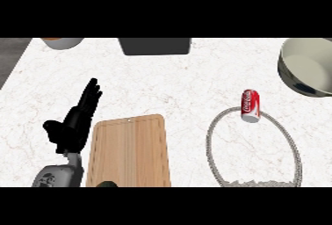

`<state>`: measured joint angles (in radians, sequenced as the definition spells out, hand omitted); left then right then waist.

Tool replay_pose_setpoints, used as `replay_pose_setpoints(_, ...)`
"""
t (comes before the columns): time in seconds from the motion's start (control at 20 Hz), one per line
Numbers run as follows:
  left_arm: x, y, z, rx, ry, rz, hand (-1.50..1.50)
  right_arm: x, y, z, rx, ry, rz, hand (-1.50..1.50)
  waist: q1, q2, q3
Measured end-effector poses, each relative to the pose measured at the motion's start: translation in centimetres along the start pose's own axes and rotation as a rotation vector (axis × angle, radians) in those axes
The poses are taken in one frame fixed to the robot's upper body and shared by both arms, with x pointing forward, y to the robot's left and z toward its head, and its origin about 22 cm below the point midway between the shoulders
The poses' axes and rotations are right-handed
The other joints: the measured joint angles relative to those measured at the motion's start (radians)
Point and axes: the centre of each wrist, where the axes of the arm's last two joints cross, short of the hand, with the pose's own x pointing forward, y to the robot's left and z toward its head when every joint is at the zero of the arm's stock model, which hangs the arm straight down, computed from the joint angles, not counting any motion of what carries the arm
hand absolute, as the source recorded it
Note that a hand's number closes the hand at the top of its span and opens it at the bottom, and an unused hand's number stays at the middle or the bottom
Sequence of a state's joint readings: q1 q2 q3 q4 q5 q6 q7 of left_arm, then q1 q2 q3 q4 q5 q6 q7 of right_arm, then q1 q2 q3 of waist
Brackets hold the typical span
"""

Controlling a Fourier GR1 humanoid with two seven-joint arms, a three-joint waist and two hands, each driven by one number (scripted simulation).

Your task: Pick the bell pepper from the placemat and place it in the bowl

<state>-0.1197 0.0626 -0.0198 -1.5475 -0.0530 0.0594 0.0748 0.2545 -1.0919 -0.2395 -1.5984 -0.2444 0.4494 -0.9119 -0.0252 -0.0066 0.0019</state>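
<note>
The round placemat [214, 132], white with a grey braided rim, lies at the lower right. A red soda can [250, 105] lies on its far rim. I see no bell pepper on the mat. A small dark green thing [108, 184] peeks in at the near end of the wooden cutting board [130, 149]; what it is I cannot tell. The large pale bowl [299, 57] sits at the far right, cut by the view's edge. My left hand [73, 125] is open beside the board's left edge, fingers straight and pointing away, holding nothing. My right hand does not show.
A dark grey box [156, 45] stands at the far centre. A small bowl with an orange rim [62, 42] sits at the far left. The counter's left edge [14, 66] runs diagonally at the upper left.
</note>
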Motion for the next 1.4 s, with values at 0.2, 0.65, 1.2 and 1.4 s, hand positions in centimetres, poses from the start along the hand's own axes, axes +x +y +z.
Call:
replay_pose_setpoints(0.2, 0.4, -0.9, 0.2, -0.013, -0.004, 0.001, 0.00, 1.6, -4.5, 0.1, -0.060, 0.018, 0.046, 1.50, 0.015, 0.003, 0.000)
replay_pose_setpoints(0.65, 1.0, -1.7, -0.6, -0.048, -0.017, 0.002, 0.00, 3.1, -9.5, -1.4, -0.139, 0.062, 0.044, 1.50, 0.049, 0.012, -0.001)
replay_pose_setpoints(1.2, 1.1, -2.7, -1.4, -0.096, -0.032, 0.007, 0.00, -0.8, -10.2, -4.3, -0.146, 0.128, 0.285, 1.50, 0.094, 0.023, 0.000)
replay_pose_setpoints(1.4, 1.5, -3.3, -1.9, -0.103, -0.034, 0.009, 0.00, -3.9, -9.3, -5.1, -0.153, 0.157, 0.322, 1.50, 0.102, 0.026, 0.000)
